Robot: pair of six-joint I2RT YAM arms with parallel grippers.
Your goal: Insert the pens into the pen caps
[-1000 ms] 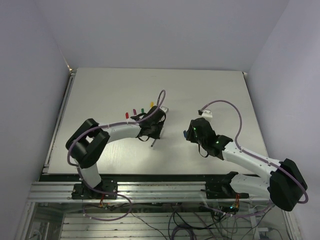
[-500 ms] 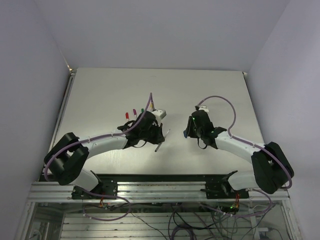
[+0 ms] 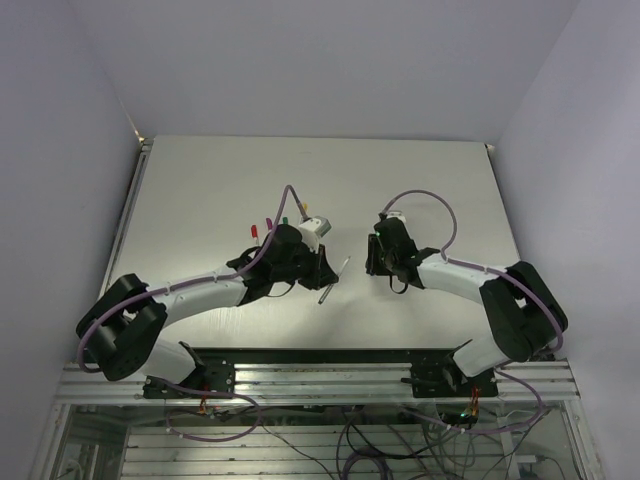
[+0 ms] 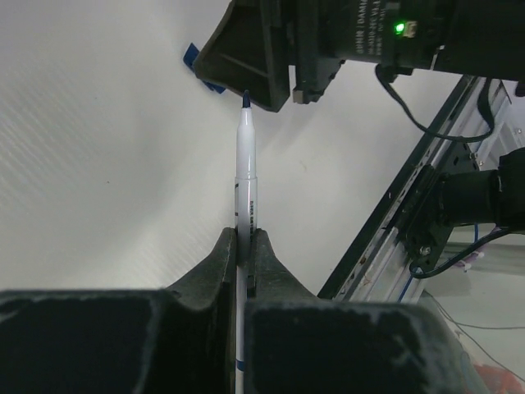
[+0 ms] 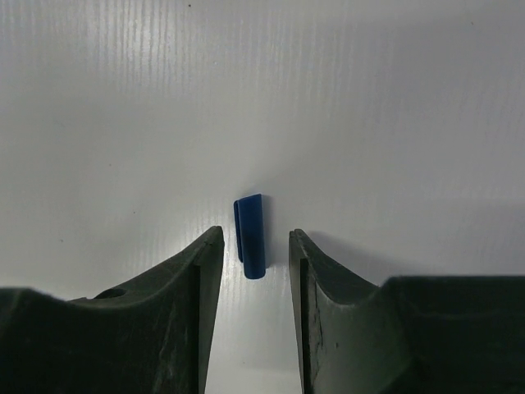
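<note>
My left gripper [image 3: 323, 272] is shut on a thin grey-silver pen [image 3: 334, 279]. In the left wrist view the pen [image 4: 246, 176] sticks straight out from between the fingers [image 4: 221, 254], and its blue tip points at the black body of the right gripper [image 4: 262, 49]. My right gripper [image 3: 372, 258] is open and low over the table. In the right wrist view its tips [image 5: 255, 236] straddle a blue cap [image 5: 251, 235] that lies on the table, apart from both fingers. A corner of the blue cap [image 4: 195, 59] shows in the left wrist view.
Small red [image 3: 255, 231], magenta [image 3: 269, 222], green [image 3: 284, 219] and yellow [image 3: 304, 210] pieces lie in a row just beyond the left arm; whether they are caps or pen tips I cannot tell. The table's near edge [image 3: 330, 349] and a metal rail lie close behind the arms.
My left gripper has moved right with the pen, toward the right gripper. My right gripper has come down toward the table and now sits around the blue cap.
</note>
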